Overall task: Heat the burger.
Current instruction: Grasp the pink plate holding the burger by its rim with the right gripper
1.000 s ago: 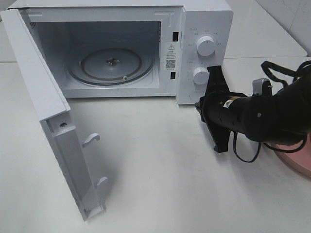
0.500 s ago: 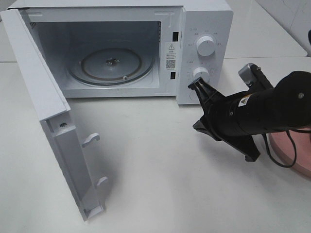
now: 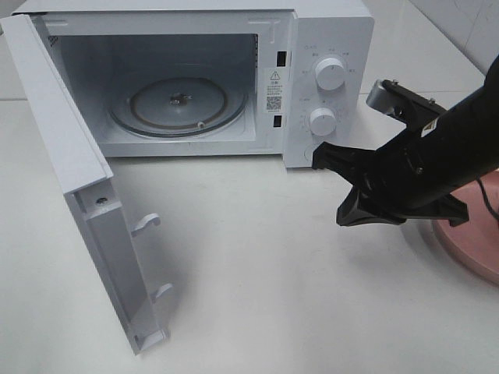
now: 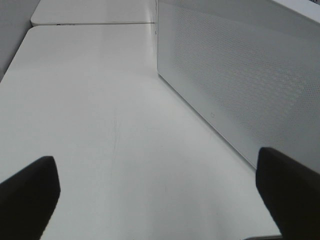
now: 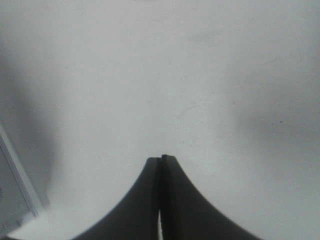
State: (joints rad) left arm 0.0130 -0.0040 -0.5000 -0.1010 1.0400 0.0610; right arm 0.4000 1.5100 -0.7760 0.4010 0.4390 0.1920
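Pink plate (image 3: 477,251) shows only as a sliver at the right edge of the bench (image 3: 257,304). The burger appears in no view, so its place cannot be told. The right tool (image 3: 317,157) hangs fully closed and empty in front of the microwave (image 3: 331,31), below its knobs (image 3: 330,74). The left tool (image 4: 160,200) gapes wide and holds nothing, apparently beside the open door (image 3: 78,179). A burger likely handles light, soft and loosely stacked, apt to shear. A gentle hold low across the bun's sides seems wisest.
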